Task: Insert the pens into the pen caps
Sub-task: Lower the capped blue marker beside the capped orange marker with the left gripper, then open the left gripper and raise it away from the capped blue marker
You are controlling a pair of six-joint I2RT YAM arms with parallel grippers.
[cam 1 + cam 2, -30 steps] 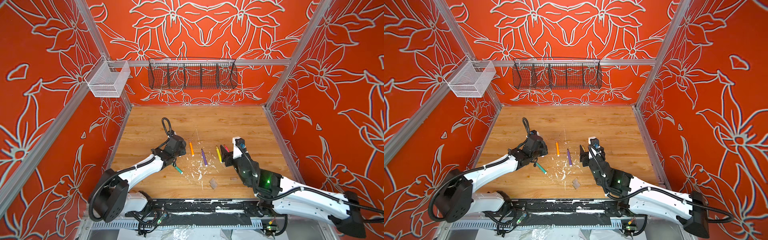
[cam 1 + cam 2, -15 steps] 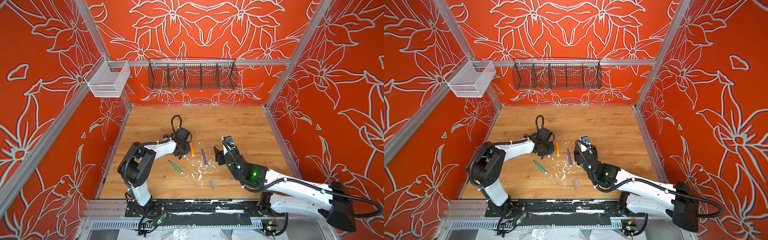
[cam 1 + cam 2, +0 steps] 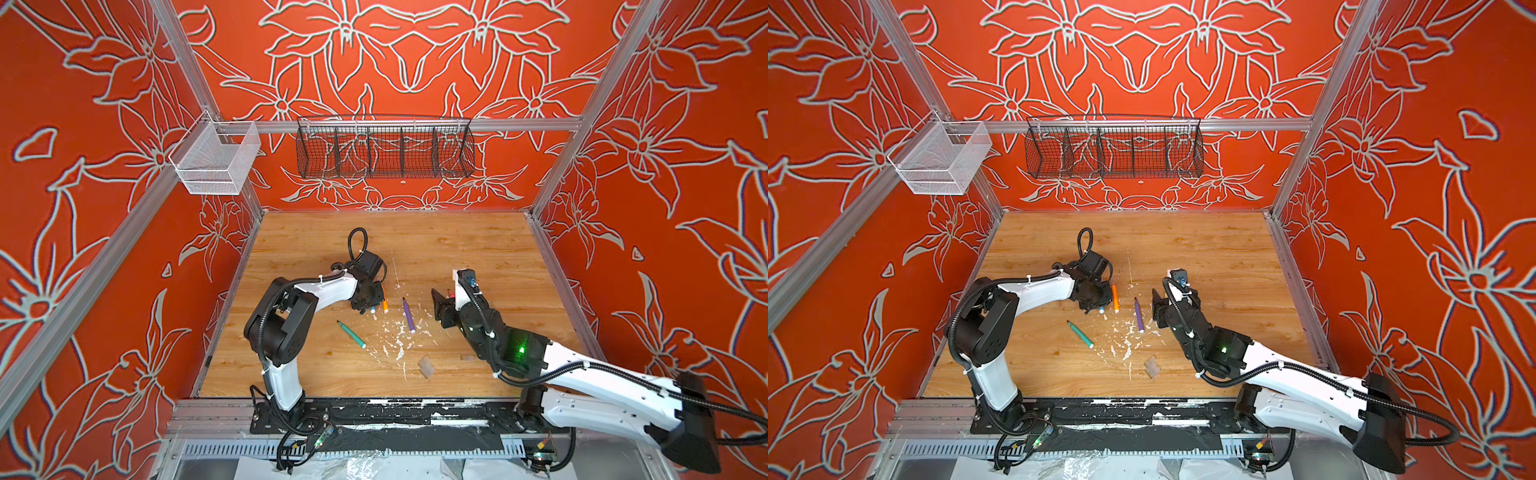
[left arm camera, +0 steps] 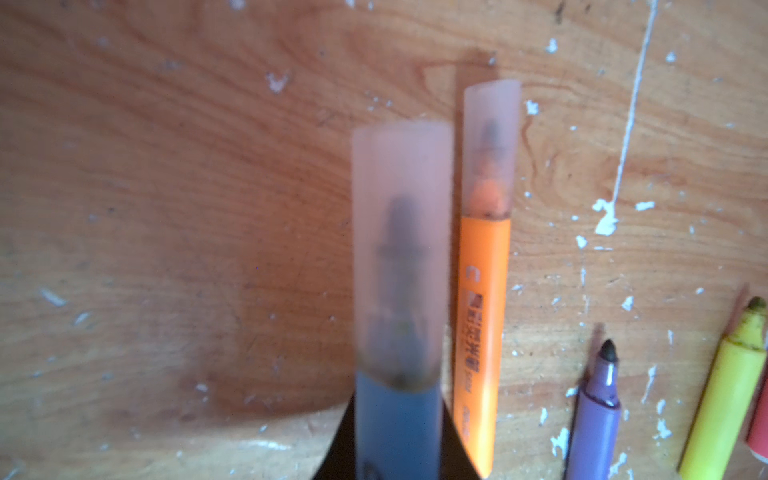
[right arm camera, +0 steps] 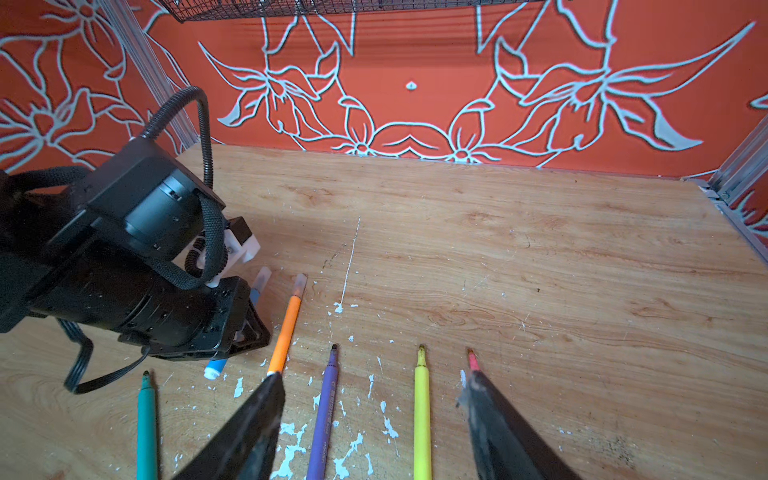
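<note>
My left gripper (image 4: 399, 440) is shut on the blue pen (image 4: 399, 419), whose tip sits inside a clear pen cap (image 4: 401, 208). It hangs low over the table beside the capped orange pen (image 4: 482, 332). In both top views the left gripper (image 3: 368, 297) is just left of the orange pen (image 3: 384, 301). The green pen (image 3: 351, 333) and purple pen (image 3: 408, 314) lie uncapped. My right gripper (image 5: 374, 378) is open above the purple pen (image 5: 326, 411) and yellow pen (image 5: 422, 415). The pink-red pen (image 5: 471, 360) shows only its tip past one finger.
A loose clear cap (image 3: 426, 366) lies near the front of the wooden table (image 3: 478, 249), among white paint flecks (image 3: 399, 336). A black wire basket (image 3: 384, 151) and a white mesh bin (image 3: 216, 160) hang on the walls. The left arm's cable loop (image 5: 199, 124) rises nearby.
The left gripper has come down beside the orange pen, with the blue pen in it. The right gripper shifted slightly left.
</note>
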